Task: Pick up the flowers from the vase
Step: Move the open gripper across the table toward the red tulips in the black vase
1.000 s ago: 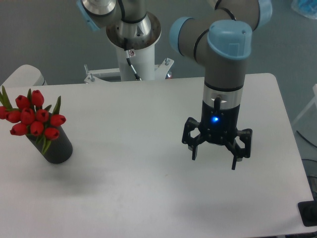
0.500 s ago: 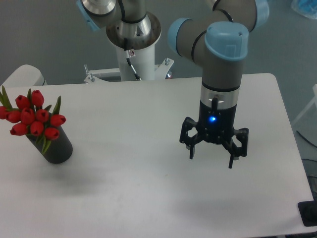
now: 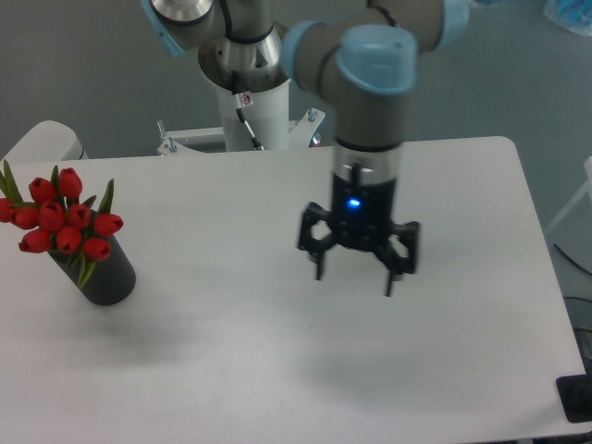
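The flowers (image 3: 63,220), a bunch of red tulip buds with green leaves, stand in the black vase (image 3: 104,274) at the table's left edge. The vase leans slightly and hides the stems. My gripper (image 3: 354,277) hangs over the middle of the table, pointing down, fingers spread open and empty. It is far to the right of the flowers and holds nothing.
The arm's white base column (image 3: 248,102) stands at the table's back edge. The white table (image 3: 231,351) ends close to the vase on the left. A dark object (image 3: 578,398) sits off the front right corner.
My gripper has moved left, from the right part of the table to its middle, staying open. The flowers and vase have not moved.
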